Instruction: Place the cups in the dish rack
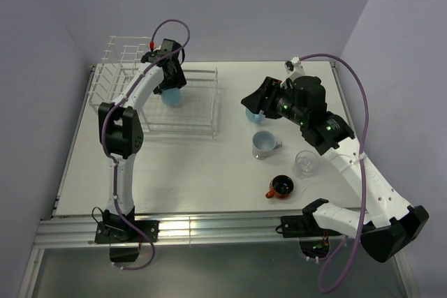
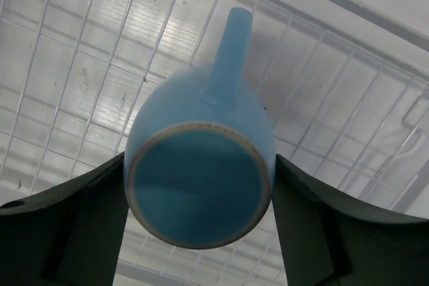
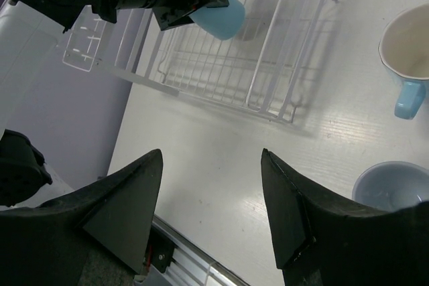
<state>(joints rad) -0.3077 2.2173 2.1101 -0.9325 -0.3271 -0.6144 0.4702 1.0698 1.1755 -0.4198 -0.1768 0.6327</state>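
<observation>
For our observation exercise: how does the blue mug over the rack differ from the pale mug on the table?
The blue mug is clamped in the left claw, base showing; the pale mug stands free, mouth up. The blue mug is deeper coloured than the pale mug. Both have handles.

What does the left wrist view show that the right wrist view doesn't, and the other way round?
Only the left wrist view: the underside of the held blue mug, its foot ring facing the camera and its handle pointing away, with the left gripper fingers pressed on both sides.
Only the right wrist view: the right gripper, open with nothing between its fingers, plus a mug with a blue handle and a pale grey-blue mug standing on the table.
Both: the held mug over the dish rack.
</observation>
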